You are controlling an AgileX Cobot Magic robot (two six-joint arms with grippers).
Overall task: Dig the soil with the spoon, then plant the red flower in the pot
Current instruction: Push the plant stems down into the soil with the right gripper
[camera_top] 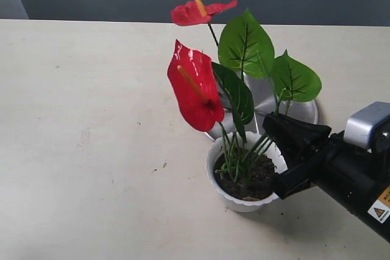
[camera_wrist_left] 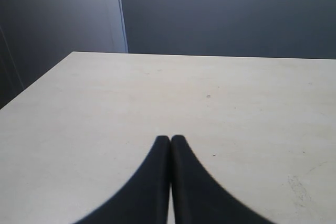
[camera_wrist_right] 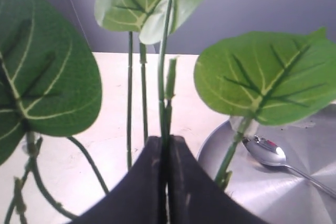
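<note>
The red flower (camera_top: 195, 89) stands upright, its green stems bundled down into dark soil (camera_top: 259, 184) inside the small white scalloped pot (camera_top: 241, 202). My right gripper (camera_top: 268, 127) reaches in from the right just above the pot's rim. In the right wrist view this gripper (camera_wrist_right: 167, 140) is shut on one thin green stem (camera_wrist_right: 164, 66), with leaves all round. The shiny spoon (camera_wrist_right: 268, 153) lies on the round steel plate (camera_wrist_right: 283, 187). Over bare table, the left gripper (camera_wrist_left: 170, 139) is shut with nothing in it; the exterior view does not show it.
The steel plate (camera_top: 301, 111) sits right behind the pot, partly hidden by leaves. The pale table (camera_top: 91, 120) stretches wide to the left and front of the pot. A dark wall runs along the table's far edge.
</note>
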